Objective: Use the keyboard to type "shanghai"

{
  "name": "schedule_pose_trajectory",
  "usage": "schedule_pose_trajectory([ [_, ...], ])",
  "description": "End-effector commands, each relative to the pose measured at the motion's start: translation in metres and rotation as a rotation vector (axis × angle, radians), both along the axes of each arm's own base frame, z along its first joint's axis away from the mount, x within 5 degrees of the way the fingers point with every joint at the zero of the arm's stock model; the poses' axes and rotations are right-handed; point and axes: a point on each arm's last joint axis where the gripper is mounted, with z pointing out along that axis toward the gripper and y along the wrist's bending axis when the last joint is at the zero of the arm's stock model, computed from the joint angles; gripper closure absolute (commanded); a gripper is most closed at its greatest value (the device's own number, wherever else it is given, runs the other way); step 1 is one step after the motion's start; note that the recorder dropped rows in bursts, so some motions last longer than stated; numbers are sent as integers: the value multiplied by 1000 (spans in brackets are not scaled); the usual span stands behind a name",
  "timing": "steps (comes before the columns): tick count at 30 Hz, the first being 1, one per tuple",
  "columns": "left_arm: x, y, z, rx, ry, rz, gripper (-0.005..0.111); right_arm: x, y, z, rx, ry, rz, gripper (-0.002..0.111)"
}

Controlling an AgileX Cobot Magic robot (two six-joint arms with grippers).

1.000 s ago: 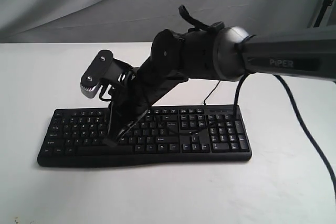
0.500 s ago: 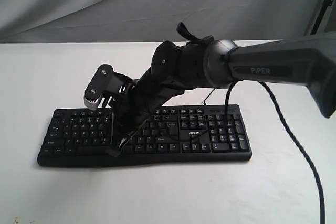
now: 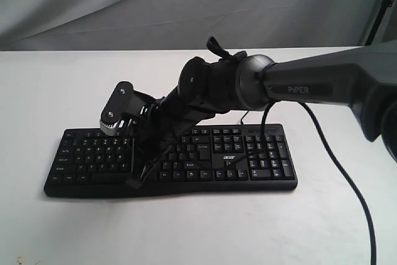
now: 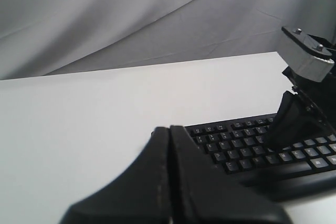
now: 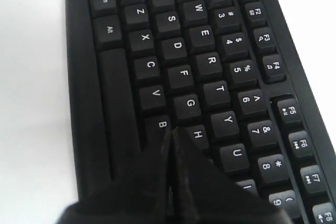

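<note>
The black keyboard [image 3: 87, 153] lies flat on the white table, its acer logo facing the camera. My right gripper [image 3: 134, 180] reaches across from the right and is shut, pointing steeply down at the letter keys left of the middle. In the right wrist view the shut tip [image 5: 170, 129] sits between the B key [image 5: 161, 125] and the H key [image 5: 198, 135]; I cannot tell whether it touches either. My left gripper [image 4: 169, 128] is shut on nothing and hovers off the end of the keyboard [image 4: 236, 148]. It is out of the exterior view.
The white table [image 3: 62, 85] ends at a grey cloth backdrop [image 3: 124, 4]. A thin USB cable [image 3: 251, 111] leaves the keyboard's back edge. The right arm's thick black cable [image 3: 338, 166] hangs over the table at the right. The right arm's wrist camera housing [image 4: 307, 56] shows in the left wrist view.
The right arm has dropped and shifted slightly left, bringing its shut tip lower and nearer the keyboard's front rows. The keyboard has not moved.
</note>
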Motion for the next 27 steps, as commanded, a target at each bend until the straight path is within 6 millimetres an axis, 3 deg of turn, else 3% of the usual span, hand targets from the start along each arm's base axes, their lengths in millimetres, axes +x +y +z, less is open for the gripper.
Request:
schedule_pose_trajectory([
  [1, 0, 0, -1, -3, -3, -4, 107, 5, -2, 2, 12, -9, -11, 108],
  [5, 0, 0, -1, -3, -3, -4, 107, 10, 3, 9, 25, 25, 20, 108],
  [27, 0, 0, -1, -3, -3, -4, 107, 14, 2, -3, -7, 61, 27, 108],
])
